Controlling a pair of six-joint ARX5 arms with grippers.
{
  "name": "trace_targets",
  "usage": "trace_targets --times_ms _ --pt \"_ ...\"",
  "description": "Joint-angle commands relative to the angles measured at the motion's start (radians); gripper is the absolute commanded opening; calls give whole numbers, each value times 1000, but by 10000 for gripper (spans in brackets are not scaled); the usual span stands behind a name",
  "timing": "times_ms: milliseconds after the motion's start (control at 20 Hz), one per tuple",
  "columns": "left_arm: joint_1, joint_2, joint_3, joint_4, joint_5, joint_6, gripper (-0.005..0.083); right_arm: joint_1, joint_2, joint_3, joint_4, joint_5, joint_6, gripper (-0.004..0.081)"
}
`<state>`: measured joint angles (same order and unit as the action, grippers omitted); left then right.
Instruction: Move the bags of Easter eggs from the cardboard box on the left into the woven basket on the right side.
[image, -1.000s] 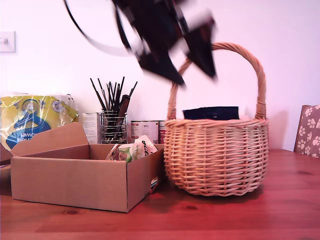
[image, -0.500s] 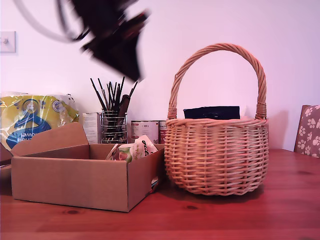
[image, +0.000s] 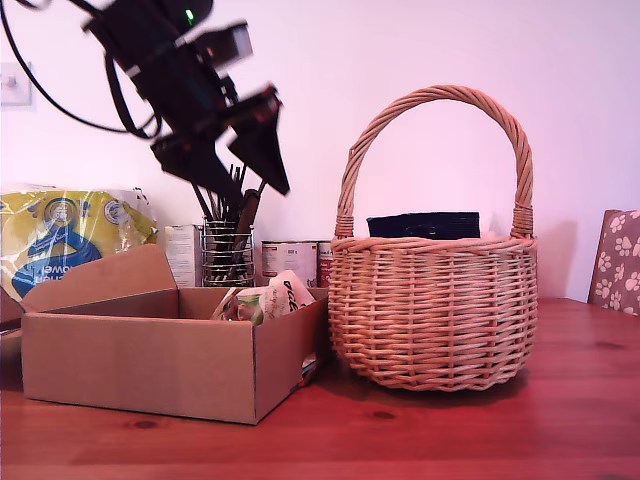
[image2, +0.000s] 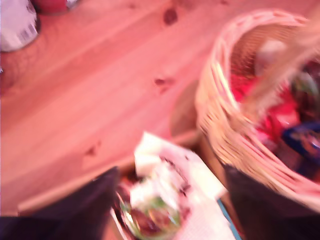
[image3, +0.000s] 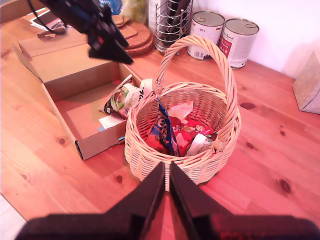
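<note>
The cardboard box (image: 150, 365) (image3: 82, 117) stands open at the exterior view's left. A white-and-green bag of Easter eggs (image: 265, 300) (image2: 160, 210) (image3: 122, 97) leans in its corner nearest the woven basket (image: 430, 310) (image3: 150, 155) (image2: 220, 105). A dark navy bag (image: 422, 225) (image3: 162, 127) stands in the basket among red and white wrappers. My first gripper (image: 250, 185) (image2: 170, 172) hangs open and empty above the box, over the white-and-green bag. My second gripper (image3: 166, 172) is shut on nothing, high above the basket's near side.
Behind the box are a yellow-and-blue plastic pack (image: 60, 240), a wire holder of brushes (image: 228, 250) and two cans (image: 290, 262) (image3: 222, 30). Cork mats (image3: 132, 37) lie near the holder. A paw-print chair (image: 618, 260) stands at the exterior view's right edge.
My first arm has swung from above the basket's handle towards the exterior view's left and come down over the box, still open. The navy bag has stayed in the basket.
</note>
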<state>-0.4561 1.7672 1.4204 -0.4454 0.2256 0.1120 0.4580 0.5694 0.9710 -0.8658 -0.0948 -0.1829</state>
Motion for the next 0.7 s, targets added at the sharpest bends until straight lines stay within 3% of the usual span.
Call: trace_targets --times_ms 0,650 --pt "-3 55 -15 5 -14 -15 765 -3 -5 -16 11 -2 3 -11" --pt "-5 289 -14 34 -133 -146 765 -2 -5 -16 23 -3 3 -11"
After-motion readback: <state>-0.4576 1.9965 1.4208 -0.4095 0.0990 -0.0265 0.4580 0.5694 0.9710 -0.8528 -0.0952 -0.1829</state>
